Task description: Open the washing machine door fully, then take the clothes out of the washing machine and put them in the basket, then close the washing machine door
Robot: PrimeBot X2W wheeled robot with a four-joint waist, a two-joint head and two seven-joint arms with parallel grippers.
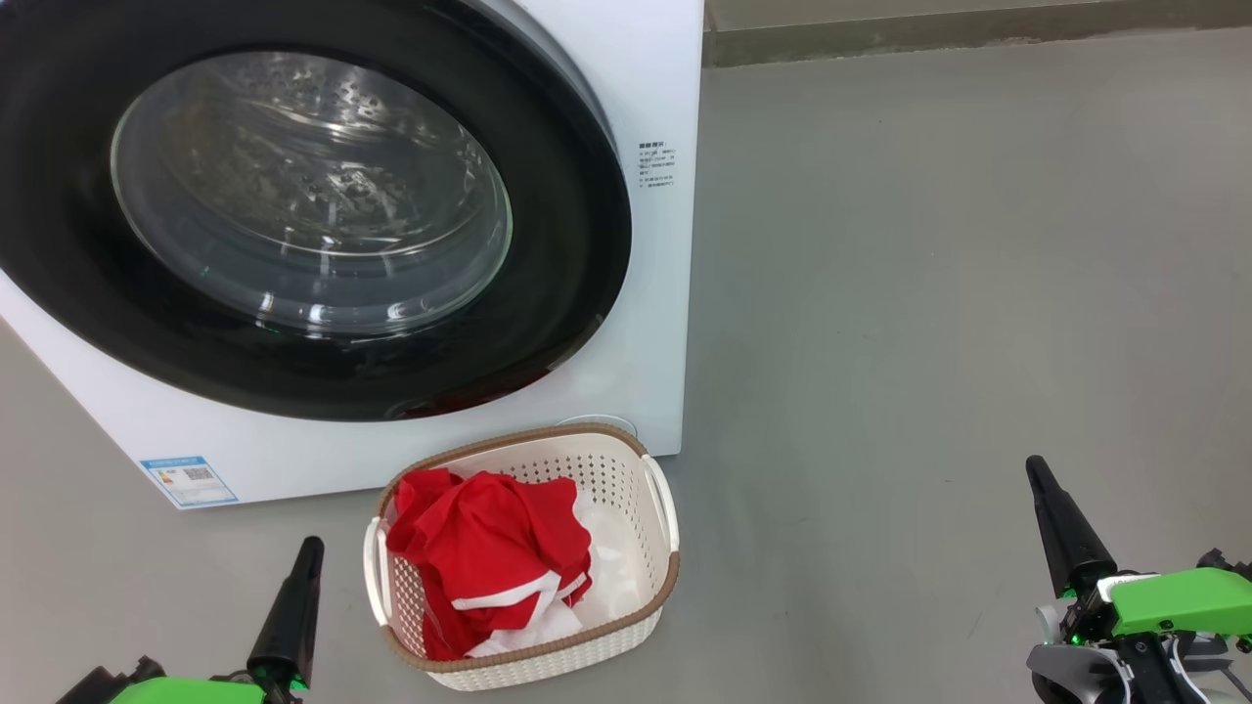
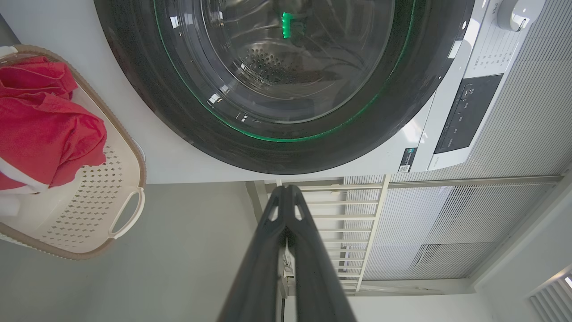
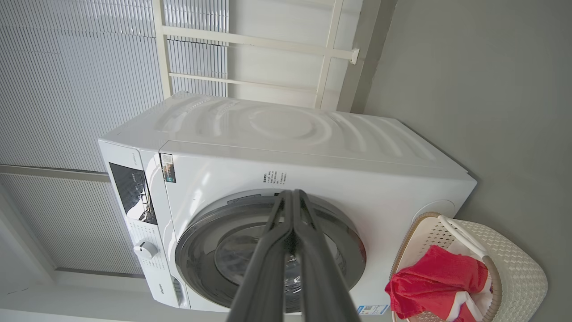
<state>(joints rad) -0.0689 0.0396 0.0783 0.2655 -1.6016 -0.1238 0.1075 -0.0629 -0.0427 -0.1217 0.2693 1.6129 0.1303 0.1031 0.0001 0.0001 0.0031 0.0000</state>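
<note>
inside perforated basket [image 1: 626,489], crumpled red clothes [image 1: 484,548]

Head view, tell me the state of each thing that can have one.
washing machine door: closed.
washing machine: drum looks empty.
basket: upright on the floor, part filled.
clothes: heaped in the basket.
left end effector: shut, empty.
right end effector: shut, empty.

The left gripper [image 1: 309,550] sits at the lower left of the head view, its fingers pressed together and pointing up, leaning slightly right. The right gripper [image 1: 1037,471] sits at the lower right, likewise closed and empty, leaning up-left.
</note>
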